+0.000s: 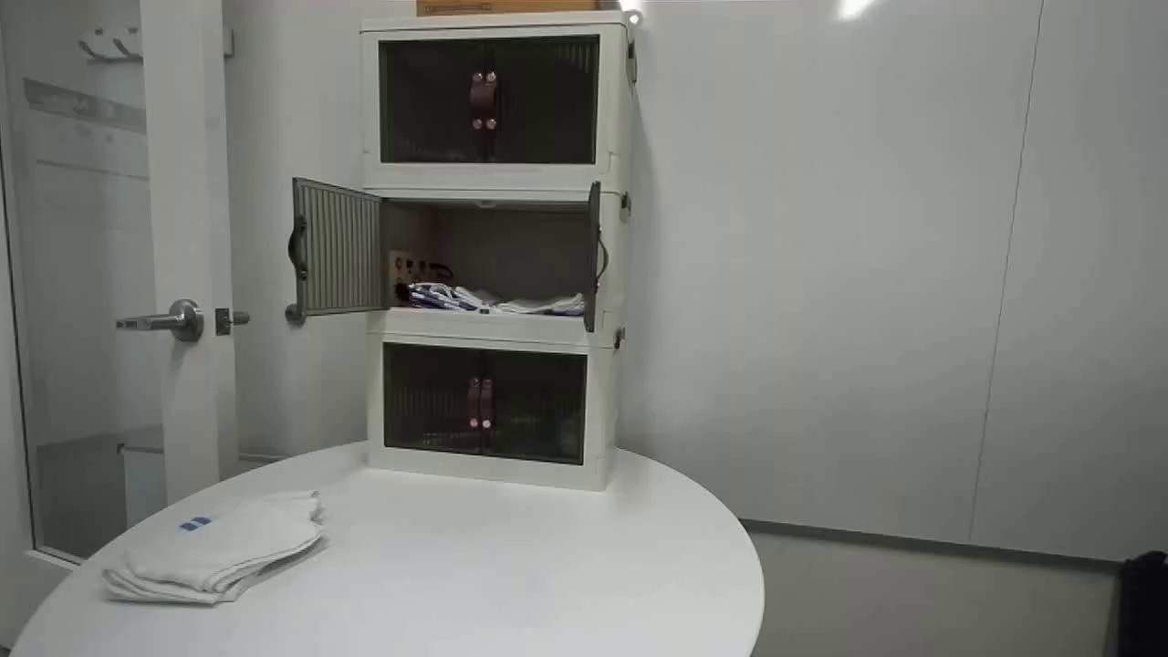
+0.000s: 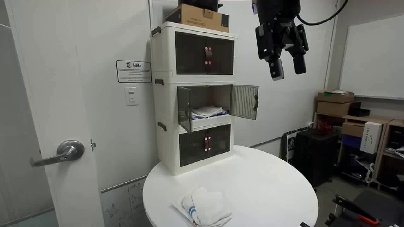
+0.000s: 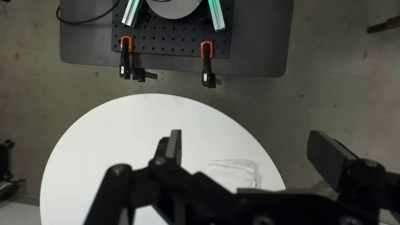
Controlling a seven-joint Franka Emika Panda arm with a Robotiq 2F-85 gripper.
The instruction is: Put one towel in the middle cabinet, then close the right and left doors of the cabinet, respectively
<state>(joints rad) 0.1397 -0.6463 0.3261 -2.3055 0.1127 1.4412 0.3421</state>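
A folded white towel (image 1: pixel 228 552) with small blue marks lies on the round table, at its front left in an exterior view; its layers may be more than one cloth. The middle cabinet (image 1: pixel 484 322) of the tower stands open with white and blue cloths inside. Both its left door (image 1: pixel 339 246) and right door (image 2: pixel 245 102) are swung outward. High above the table, to the right of the tower, my gripper (image 2: pixel 288 69) points down, open with nothing between its fingers. In the wrist view the towel (image 3: pixel 232 172) shows far below, partly hidden by the gripper.
The top compartment (image 2: pixel 189 53) and bottom compartment (image 2: pixel 192 148) are shut. A cardboard box (image 2: pixel 202 19) sits on the tower. A wall rises close behind. In the wrist view, a dark base table (image 3: pixel 256 43) with two orange-black clamps stands near the round table (image 3: pixel 125 131).
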